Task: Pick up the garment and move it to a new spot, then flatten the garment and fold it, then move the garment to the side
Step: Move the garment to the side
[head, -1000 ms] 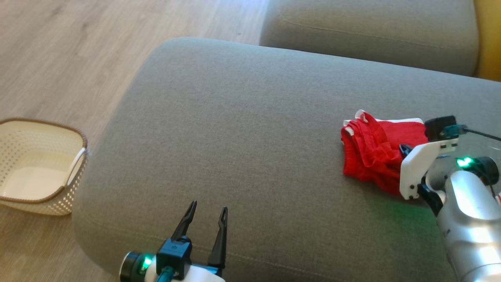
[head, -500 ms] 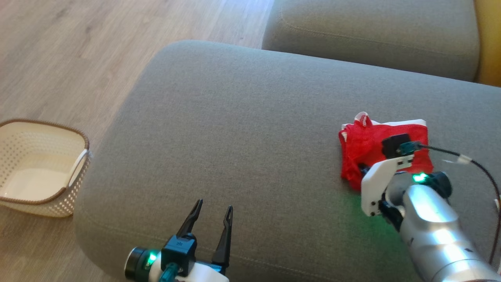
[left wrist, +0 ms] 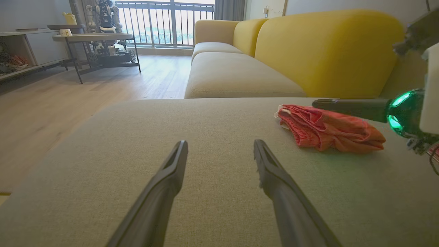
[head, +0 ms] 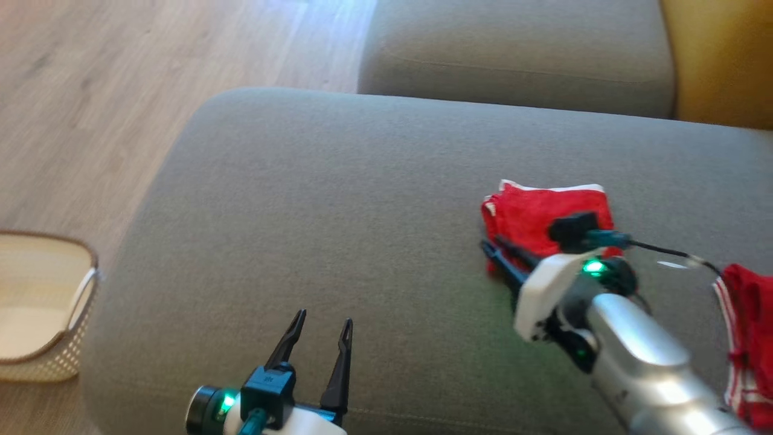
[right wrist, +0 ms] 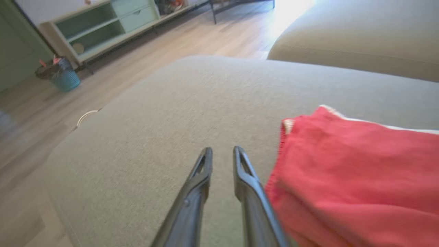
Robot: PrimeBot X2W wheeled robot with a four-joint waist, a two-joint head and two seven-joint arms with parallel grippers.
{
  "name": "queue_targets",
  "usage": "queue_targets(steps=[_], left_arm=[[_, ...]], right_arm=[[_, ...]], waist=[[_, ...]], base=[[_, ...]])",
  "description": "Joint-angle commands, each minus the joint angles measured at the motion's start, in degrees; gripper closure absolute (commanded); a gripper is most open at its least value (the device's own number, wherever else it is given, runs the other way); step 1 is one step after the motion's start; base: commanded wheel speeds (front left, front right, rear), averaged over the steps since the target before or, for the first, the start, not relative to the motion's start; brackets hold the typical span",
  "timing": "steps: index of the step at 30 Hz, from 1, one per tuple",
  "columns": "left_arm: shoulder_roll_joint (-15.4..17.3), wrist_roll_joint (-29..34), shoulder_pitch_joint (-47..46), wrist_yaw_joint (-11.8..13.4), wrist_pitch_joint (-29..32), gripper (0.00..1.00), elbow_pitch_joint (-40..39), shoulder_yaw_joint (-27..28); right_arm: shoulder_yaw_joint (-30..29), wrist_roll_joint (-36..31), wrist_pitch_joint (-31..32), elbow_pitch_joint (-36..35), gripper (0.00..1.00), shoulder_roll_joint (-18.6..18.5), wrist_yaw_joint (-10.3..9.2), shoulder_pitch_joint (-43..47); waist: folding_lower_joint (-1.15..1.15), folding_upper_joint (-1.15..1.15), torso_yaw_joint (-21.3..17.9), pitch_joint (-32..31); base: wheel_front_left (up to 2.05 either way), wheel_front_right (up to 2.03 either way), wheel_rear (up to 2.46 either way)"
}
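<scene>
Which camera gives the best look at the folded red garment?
The left wrist view: the folded red garment lies nearly whole and sharp. Head view has the right arm covering part; right wrist view crops it.

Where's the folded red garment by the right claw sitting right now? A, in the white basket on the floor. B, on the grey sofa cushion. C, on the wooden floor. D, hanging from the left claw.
B: the folded red garment lies flat on the grey sofa cushion, beside the right claw.
</scene>
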Motion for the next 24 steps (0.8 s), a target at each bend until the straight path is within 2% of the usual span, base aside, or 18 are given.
queue_targets(steps=[1,2,7,11,15,18,21,24], left_arm=[[-0.68,-0.06,-1.47,0.33,-0.7,0.0,-2.23,2.11],[-0.68,-0.06,-1.29,0.48,-0.7,0.0,-2.41,2.31],[-0.7,-0.44,-0.52,1.63,-0.7,0.0,-3.4,3.93],[-0.71,-1.19,0.04,2.79,-0.7,0.0,-4.3,5.81],[-0.72,-1.68,0.86,4.08,-0.7,0.0,-5.02,7.73],[-0.61,-0.98,1.21,4.23,-0.7,0.0,-5.0,8.44],[-0.56,-0.34,1.35,4.22,-0.7,0.0,-5.1,9.13],[-0.5,0.46,1.69,3.9,-0.7,0.0,-5.0,9.3]], right_arm=[[0.15,0.83,-2.02,-2.11,0.28,-1.1,-0.03,-0.2],[-0.44,1.21,-3.63,-2.53,0.0,-2.13,-0.03,0.25],[-6.91,0.76,-9.1,-4.92,0.0,-5.26,-0.03,3.19],[-18.35,-4.61,-9.5,-13.01,0.0,-6.03,-0.03,9.09],[-29.51,-13.69,-9.52,-26.1,0.0,-2.74,-0.03,20.18],[-34.84,-20.61,-9.53,-34.8,0.0,0.71,-0.03,28.08],[-37.31,-26.6,-9.53,-41.58,0.0,2.92,-0.03,34.31],[-37.77,-29.23,-9.53,-44.01,0.0,4.14,-0.03,38.67]], waist=[[0.0,0.0,-1.41,-0.65],[0.0,0.0,-1.97,-0.8],[0.0,0.0,-4.39,-1.36],[0.0,0.0,-5.69,-1.88],[0.0,0.0,-6.99,-2.72],[0.0,0.0,-7.78,-3.18],[0.0,0.0,-8.41,-3.54],[0.0,0.0,-8.95,-3.89]], base=[[0.0,0.0,0.0],[0.0,0.0,0.0],[0.0,0.0,0.0],[0.0,0.0,0.0],[0.0,0.0,0.0],[0.0,0.0,0.0],[0.0,0.0,0.0],[0.0,0.0,0.0]])
